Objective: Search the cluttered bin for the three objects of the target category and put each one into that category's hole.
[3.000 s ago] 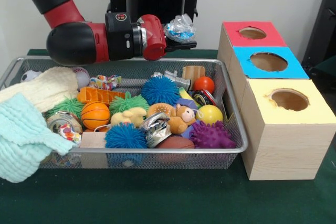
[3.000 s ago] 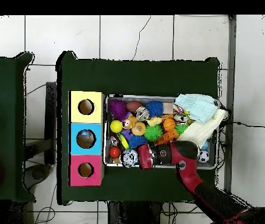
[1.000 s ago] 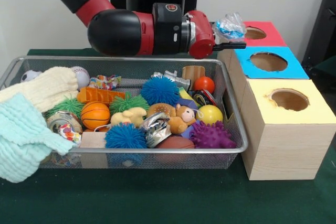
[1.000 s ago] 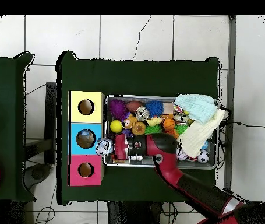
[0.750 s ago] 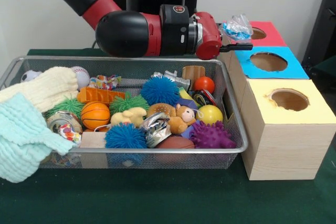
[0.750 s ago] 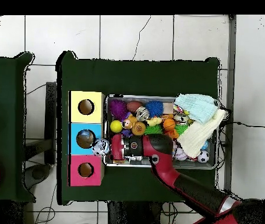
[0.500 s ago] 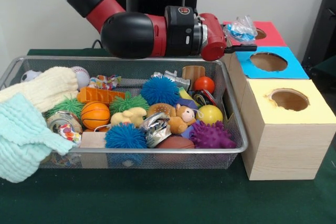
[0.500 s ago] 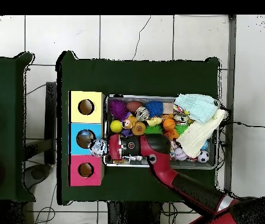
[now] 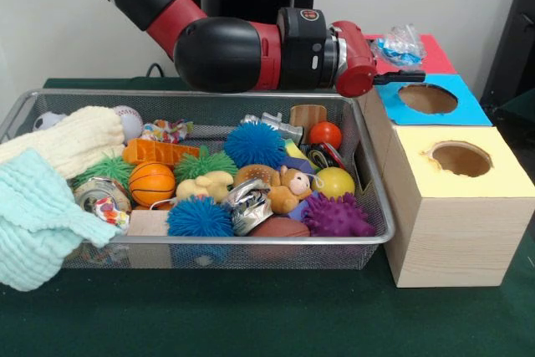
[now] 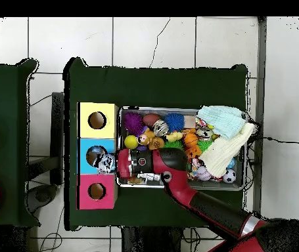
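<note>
Delivery looks to be the step in hand; the end effector (image 9: pixel 399 58) is carrying a crumpled clear-and-blue plastic wrapper (image 9: pixel 400 43), held out sideways from the red and black arm (image 9: pixel 251 52) above the row of boxes; in the overhead view the wrapper (image 10: pixel 100 161) sits over the near rim of the hole in the blue box (image 10: pixel 96 156), not yet centred on it; in the front view it hangs between the red box (image 9: pixel 426 48) and the blue box (image 9: pixel 428 99), so which hole is meant cannot be settled from that angle alone.

Progress, as a judgement: one object is in transit and not yet dropped; whether any earlier ones lie inside the boxes cannot be seen; the yellow box (image 9: pixel 458 159) shows an open hole with nothing visible in it.

Remaining work seems plentiful; the cluttered bin (image 9: pixel 369 240), standing on the green bench (image 9: pixel 251 315) just beside the boxes, is full of balls, spiky toys, cloths and a crushed silver foil piece (image 9: pixel 249 202), which may belong to the same category.
</note>
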`<state>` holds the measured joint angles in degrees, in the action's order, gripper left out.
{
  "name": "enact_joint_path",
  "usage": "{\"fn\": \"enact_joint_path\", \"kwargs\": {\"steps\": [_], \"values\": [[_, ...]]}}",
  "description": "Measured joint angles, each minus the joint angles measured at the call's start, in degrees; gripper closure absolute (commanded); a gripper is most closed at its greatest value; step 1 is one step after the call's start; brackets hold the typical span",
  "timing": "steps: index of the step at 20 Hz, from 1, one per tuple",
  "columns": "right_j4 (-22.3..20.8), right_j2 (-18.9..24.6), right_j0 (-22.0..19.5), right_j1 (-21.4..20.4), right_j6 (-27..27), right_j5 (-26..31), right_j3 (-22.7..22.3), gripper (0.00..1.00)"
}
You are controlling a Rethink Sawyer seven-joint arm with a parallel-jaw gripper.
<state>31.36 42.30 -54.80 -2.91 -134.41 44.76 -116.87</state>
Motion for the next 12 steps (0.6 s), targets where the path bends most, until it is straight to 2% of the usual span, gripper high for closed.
{"fn": "enact_joint_path", "kwargs": {"steps": [12], "values": [[0.0,0.3,2.7,-0.5,0.0,0.1,2.4,0.0]]}}
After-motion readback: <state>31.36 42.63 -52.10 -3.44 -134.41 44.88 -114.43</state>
